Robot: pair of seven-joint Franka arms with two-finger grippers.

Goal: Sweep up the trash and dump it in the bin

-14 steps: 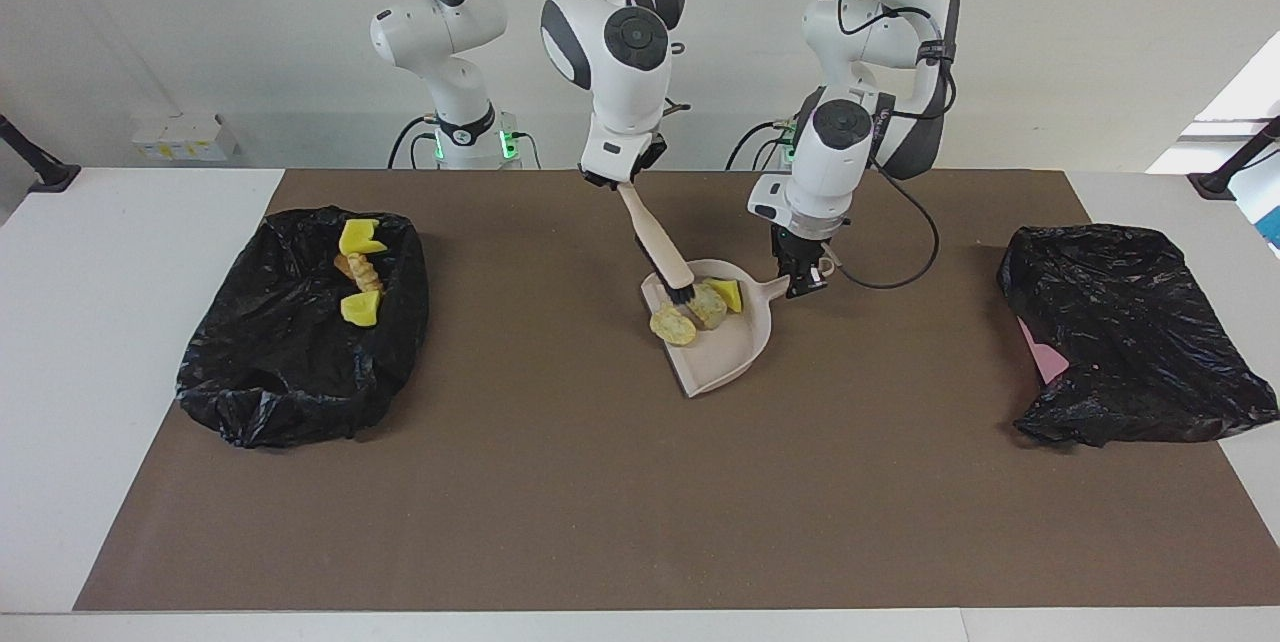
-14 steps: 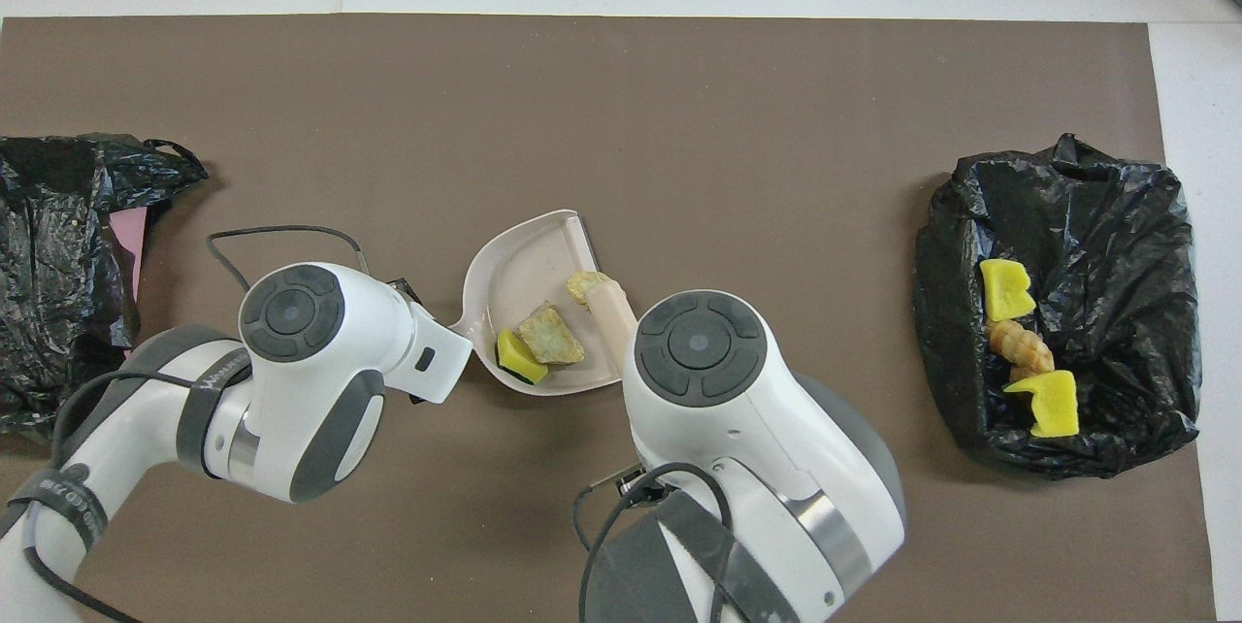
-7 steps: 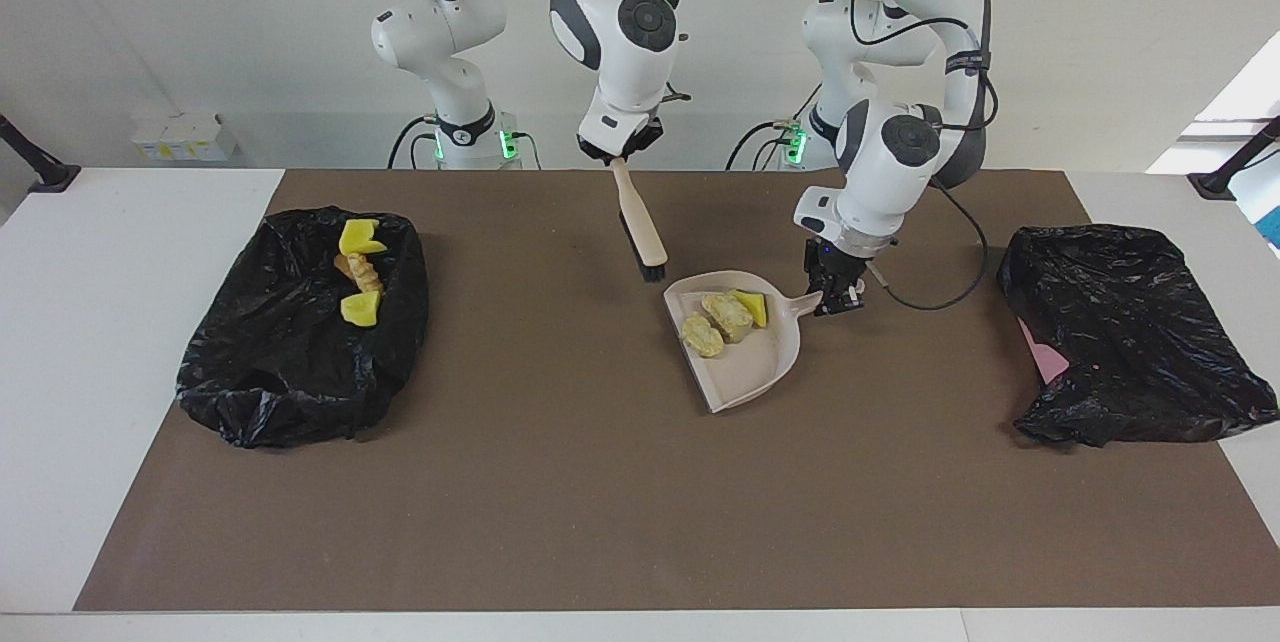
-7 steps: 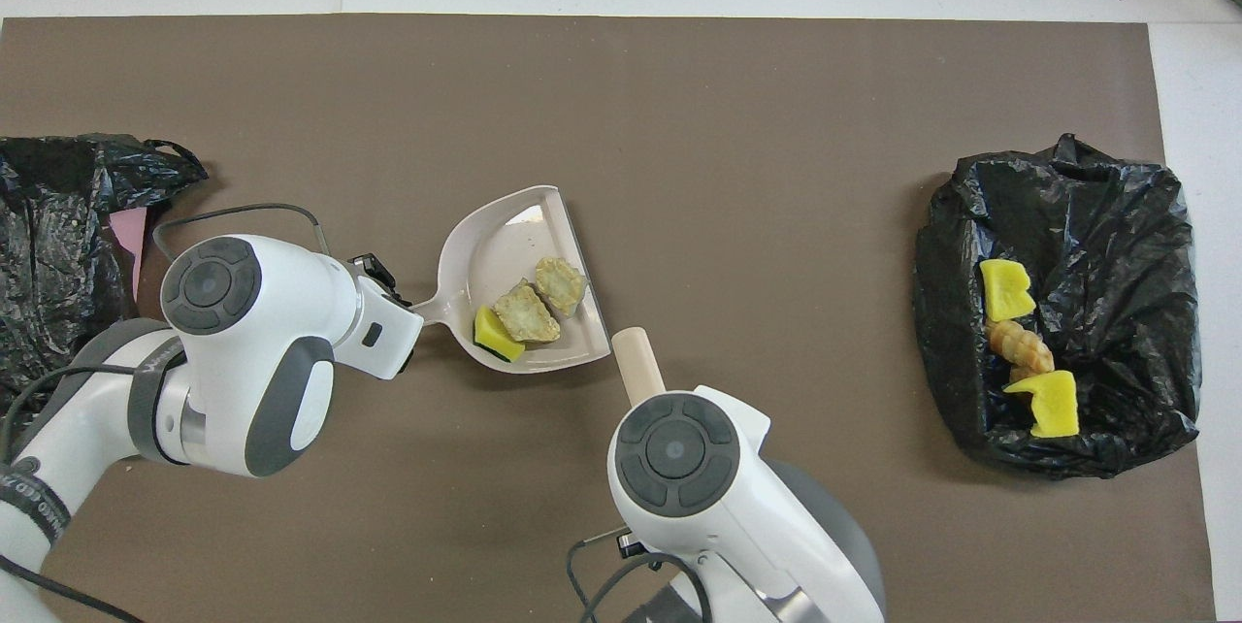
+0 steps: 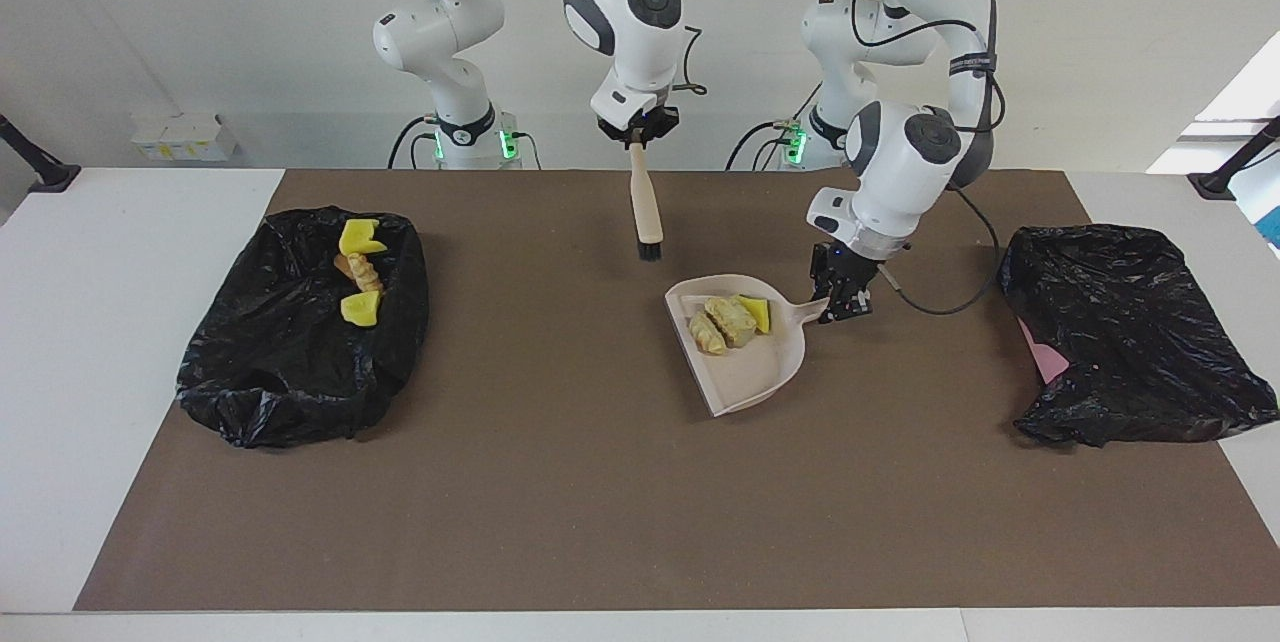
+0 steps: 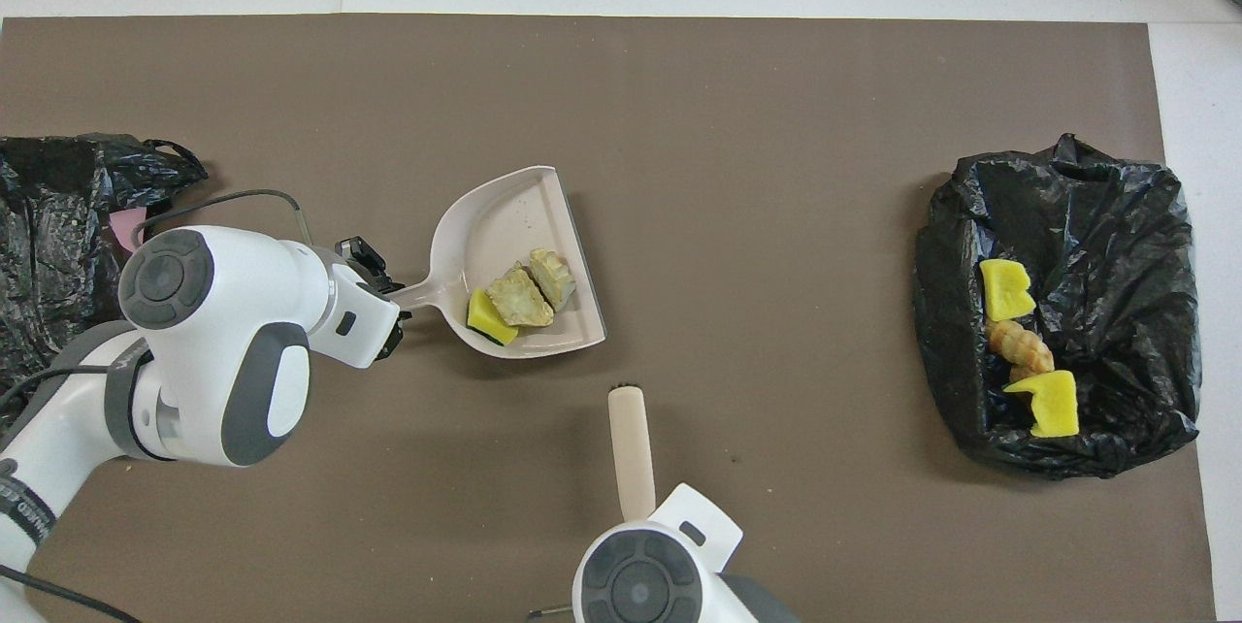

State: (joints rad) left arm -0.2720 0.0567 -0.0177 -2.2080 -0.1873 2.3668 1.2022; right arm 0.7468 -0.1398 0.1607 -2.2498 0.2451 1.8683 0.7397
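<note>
Black bag (image 5: 300, 342) at right arm's end of bench: four trash chunks (image 5: 360, 272) lie inside. Right gripper (image 5: 640, 134) raised over brown mat (image 5: 560, 482), jaws clamped on brush (image 5: 646, 207) handle, bristles hanging down, clear of mat. Dustpan (image 5: 745, 362) mid-mat, three trash pieces (image 5: 732, 319) in it, near handle. Left gripper (image 5: 838, 300) low beside pan, jaws closed narrow on dustpan handle. Second black bag (image 5: 1130, 342) at left arm's end.
</note>
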